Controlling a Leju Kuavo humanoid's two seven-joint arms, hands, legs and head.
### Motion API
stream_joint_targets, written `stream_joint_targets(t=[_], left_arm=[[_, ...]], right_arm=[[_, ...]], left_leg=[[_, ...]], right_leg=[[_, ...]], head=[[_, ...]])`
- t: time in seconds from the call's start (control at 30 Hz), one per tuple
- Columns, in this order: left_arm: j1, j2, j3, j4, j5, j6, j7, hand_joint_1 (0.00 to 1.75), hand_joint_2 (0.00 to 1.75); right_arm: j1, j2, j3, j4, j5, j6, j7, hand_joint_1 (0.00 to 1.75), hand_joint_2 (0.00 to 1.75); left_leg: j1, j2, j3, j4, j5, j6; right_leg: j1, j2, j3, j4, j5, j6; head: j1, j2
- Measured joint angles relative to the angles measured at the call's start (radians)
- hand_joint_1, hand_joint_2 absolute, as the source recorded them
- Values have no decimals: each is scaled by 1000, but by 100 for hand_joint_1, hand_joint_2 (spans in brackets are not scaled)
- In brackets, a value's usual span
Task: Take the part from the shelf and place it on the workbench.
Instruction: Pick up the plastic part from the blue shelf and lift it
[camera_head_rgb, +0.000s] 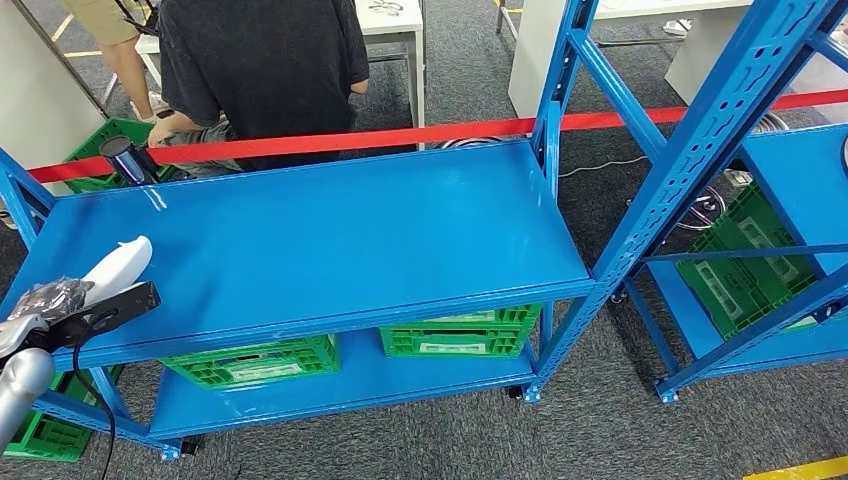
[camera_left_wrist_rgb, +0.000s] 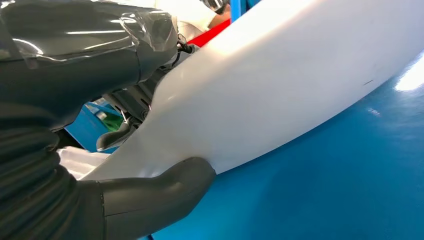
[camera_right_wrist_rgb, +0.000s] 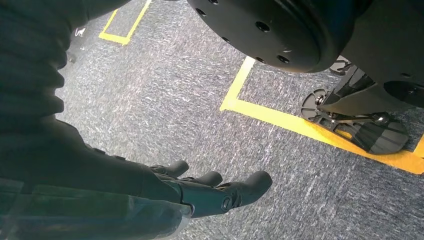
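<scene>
- The big blue metal shelf rack (camera_head_rgb: 330, 240) spreads across the middle of our head view, its broad upper deck running from the left edge almost to the slanted blue upright at centre right.
- A red barrier tape (camera_head_rgb: 400, 137) crosses the frame behind it, and a person in a dark shirt (camera_head_rgb: 262, 60) crouches beyond that at upper centre.
- Green plastic crates (camera_head_rgb: 255, 362) sit on the lower deck, towards the bottom centre.
- The smooth white elongated plastic part (camera_head_rgb: 118, 266) lies at the lower left of the head view, over the near left corner of the deck; its long axis slants from lower left up to the right, rounded tip pointing inward across the shelf.
- Our left hand (camera_head_rgb: 50, 300) has it: in the left wrist view the thick grey thumb (camera_left_wrist_rgb: 165, 187) presses under the white body and darker fingers (camera_left_wrist_rgb: 117, 137) wrap the other side. We can't tell whether the part is touching the blue deck or hanging just above it.
- Our right hand (camera_right_wrist_rgb: 210, 190) hangs over grey carpet with yellow floor tape (camera_right_wrist_rgb: 300, 125), fingers loosely extended, nothing in it.
- So the left hand is the one on the job, and the part is already in it. We judge the coming move is a lift and carry away from the rack.
</scene>
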Motion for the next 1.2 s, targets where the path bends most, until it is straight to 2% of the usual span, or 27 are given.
stream_joint_targets(t=[0.2,0.57,0.63,0.7,0.8,0.87,0.93,0.97,1.1,1.2], left_arm=[[-5,-59,57,-19,301,71,-185,175,175],[-5,-71,67,-28,345,83,-207,175,175],[-3,-81,73,-38,383,96,-228,175,175],[2,-105,90,-70,485,130,-291,175,175],[28,-176,140,-220,780,186,-473,175,175],[66,-276,183,-522,982,187,-599,175,175],[95,-378,196,-838,1036,148,-640,175,175],[102,-407,192,-923,1041,123,-644,175,175],[145,-423,150,-969,1046,33,-637,175,175],[178,-423,106,-970,1044,12,-632,175,175]], right_arm=[[4,0,-1,0,-27,-15,-17,0,175],[5,0,-1,0,-29,-16,-22,0,175],[6,0,-1,0,-29,-18,-26,0,175],[9,0,-1,0,-30,-21,-36,0,175],[19,-2,-1,0,-25,-24,-66,0,175],[23,-8,3,0,-20,-11,-103,0,175],[23,-14,7,4,-24,3,-135,0,175],[23,-16,8,6,-26,5,-143,0,175],[23,-19,9,10,-16,4,-145,0,175],[23,-21,10,11,-12,3,-144,0,175]], left_leg=[[-1,-3,0,0,0,0],[-1,-3,0,0,0,0],[-1,-3,0,0,0,0],[-1,-2,-1,0,0,0],[-2,1,-1,1,0,0],[-3,2,-2,1,-1,1],[-3,1,-2,1,-2,2],[-3,1,-2,1,-2,3],[-2,1,-2,1,-2,3],[-2,1,-2,1,-2,3]], right_leg=[[0,-2,0,0,0,0],[0,-2,0,0,0,0],[-1,-2,0,0,0,0],[-1,-2,0,0,0,0],[-2,0,-1,0,1,2],[-2,1,-2,-1,1,2],[-3,1,-2,-1,1,2],[-3,1,-2,-1,1,2],[-2,1,-2,-1,1,2],[-2,1,-2,-1,1,2]], head=[[0,0],[0,0],[0,0],[0,0],[0,0],[0,0],[0,0],[0,0],[0,0],[0,0]])
